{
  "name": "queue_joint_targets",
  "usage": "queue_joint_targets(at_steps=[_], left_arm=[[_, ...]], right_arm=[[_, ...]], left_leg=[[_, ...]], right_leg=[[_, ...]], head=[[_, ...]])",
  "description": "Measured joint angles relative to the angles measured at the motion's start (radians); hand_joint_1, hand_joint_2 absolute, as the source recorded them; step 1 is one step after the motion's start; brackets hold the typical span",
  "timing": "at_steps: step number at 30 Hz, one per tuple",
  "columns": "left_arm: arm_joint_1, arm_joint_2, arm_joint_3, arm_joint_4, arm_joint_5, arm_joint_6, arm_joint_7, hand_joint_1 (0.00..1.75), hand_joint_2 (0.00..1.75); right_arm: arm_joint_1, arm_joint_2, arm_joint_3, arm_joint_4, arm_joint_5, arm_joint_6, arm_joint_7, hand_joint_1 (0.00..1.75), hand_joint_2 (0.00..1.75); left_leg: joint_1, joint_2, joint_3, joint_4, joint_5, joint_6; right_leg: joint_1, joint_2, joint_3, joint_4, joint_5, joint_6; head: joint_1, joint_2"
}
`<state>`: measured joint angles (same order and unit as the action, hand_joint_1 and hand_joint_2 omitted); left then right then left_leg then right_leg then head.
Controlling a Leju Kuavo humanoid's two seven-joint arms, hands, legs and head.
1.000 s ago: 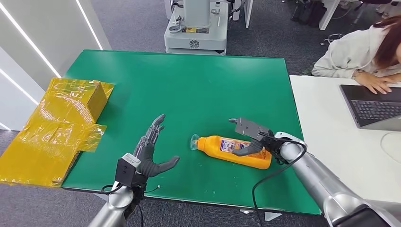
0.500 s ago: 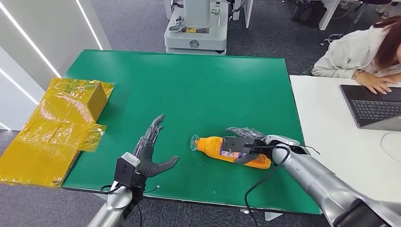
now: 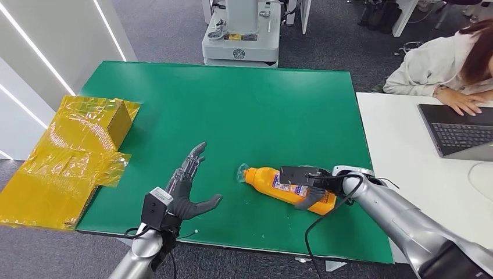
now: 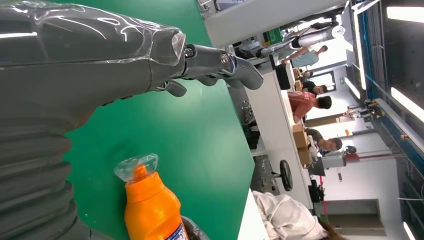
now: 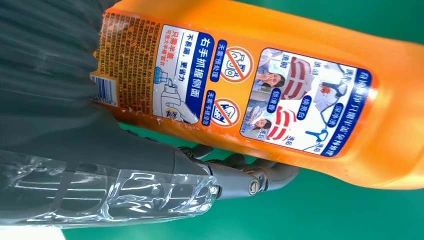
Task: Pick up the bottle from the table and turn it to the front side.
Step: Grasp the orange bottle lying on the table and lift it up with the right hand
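An orange bottle (image 3: 266,179) with a clear cap lies on its side on the green table (image 3: 232,99), cap pointing left. My right hand (image 3: 308,185) lies over its label half, fingers open. In the right wrist view the printed label of the bottle (image 5: 280,90) faces the camera, and the dark fingers (image 5: 240,182) reach along its far side. My left hand (image 3: 185,189) is open, fingers spread, hovering left of the bottle near the table's front edge. The left wrist view shows that hand (image 4: 75,65) and the bottle's neck (image 4: 150,200).
A box wrapped in yellow film (image 3: 70,157) overhangs the table's left edge. On the right stands a white desk (image 3: 407,168) with a laptop (image 3: 459,131), where a person (image 3: 447,67) leans. A grey machine base (image 3: 241,35) stands beyond the far edge.
My right hand has come down from beside the bottle onto it, still open. The bottle has turned slightly, its base swinging toward the front edge. My left hand has barely moved.
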<state>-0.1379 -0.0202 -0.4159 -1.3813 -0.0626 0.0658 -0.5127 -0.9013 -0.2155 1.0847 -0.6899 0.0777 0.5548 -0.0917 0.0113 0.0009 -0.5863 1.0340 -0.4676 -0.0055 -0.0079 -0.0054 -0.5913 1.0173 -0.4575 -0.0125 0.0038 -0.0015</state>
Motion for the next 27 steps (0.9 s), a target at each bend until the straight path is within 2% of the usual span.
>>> queue_joint_targets(at_steps=[5,9,18,27], left_arm=[[0.01,-0.001,0.003,-0.007,0.0,0.0,0.0,0.0,1.75],[0.024,-0.002,0.014,-0.024,-0.002,0.0,0.003,0.0,1.75],[0.054,-0.007,0.035,-0.059,-0.011,-0.011,0.019,0.0,1.75],[0.058,-0.021,0.05,-0.074,-0.014,-0.025,0.034,0.0,1.75]], right_arm=[[-0.016,-0.018,0.037,-0.021,0.033,-0.023,0.012,0.0,1.75],[-0.056,-0.054,0.094,-0.078,0.103,-0.073,0.056,0.0,1.75],[-0.143,-0.189,0.175,-0.282,0.155,-0.065,0.152,0.0,1.75],[-0.155,-0.247,0.21,-0.389,0.118,-0.032,0.179,0.0,1.75]], left_leg=[[0.0,0.0,0.0,0.0,0.0,0.0],[0.0,0.0,0.0,0.0,0.0,0.0],[0.0,0.0,-0.001,0.0,0.0,0.0],[0.0,0.0,0.0,0.0,0.0,0.0]], right_leg=[[0.0,0.0,0.0,0.0,0.0,0.0],[0.0,0.0,0.0,0.0,0.0,0.0],[0.0,-0.001,0.0,0.0,0.0,0.0],[0.0,0.0,0.0,0.0,0.0,0.0]], head=[[0.0,0.0],[0.0,0.0],[0.0,0.0],[0.0,0.0]])
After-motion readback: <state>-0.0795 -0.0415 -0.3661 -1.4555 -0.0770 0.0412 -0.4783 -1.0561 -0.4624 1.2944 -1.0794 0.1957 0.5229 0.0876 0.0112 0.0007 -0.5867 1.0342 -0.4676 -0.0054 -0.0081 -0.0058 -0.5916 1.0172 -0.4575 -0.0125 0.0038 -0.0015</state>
